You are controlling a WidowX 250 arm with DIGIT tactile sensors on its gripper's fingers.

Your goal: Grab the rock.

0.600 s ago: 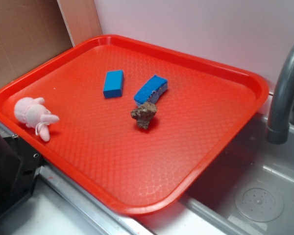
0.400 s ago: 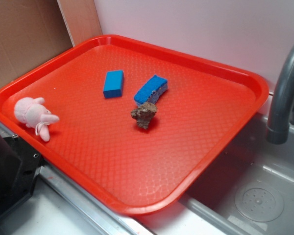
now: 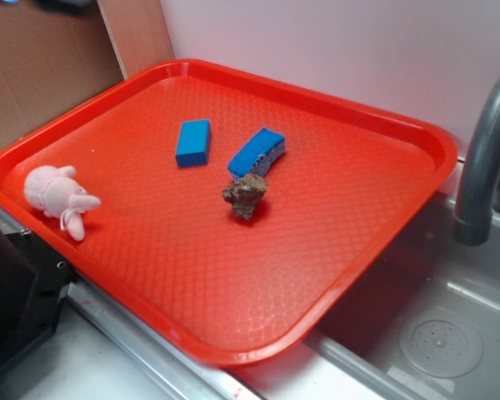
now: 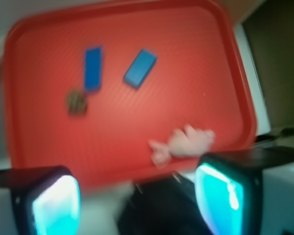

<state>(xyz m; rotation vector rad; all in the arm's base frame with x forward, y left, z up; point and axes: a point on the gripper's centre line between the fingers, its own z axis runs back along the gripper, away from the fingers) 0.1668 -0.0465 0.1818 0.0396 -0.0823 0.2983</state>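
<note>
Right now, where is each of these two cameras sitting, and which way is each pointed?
Exterior: stands off beside the sink, looking down at an angle on the red tray; only a blurred edge of the end effector visible at the top left.
Wrist: rides on the arm, high up, looking down past the open end effector at the tray.
Shared: rock, blue sponge, blue block, pink plush toy.

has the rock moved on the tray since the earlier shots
No. In the exterior view the rock sits at the same spot on the red tray, just in front of the blue sponge, as before.
</note>
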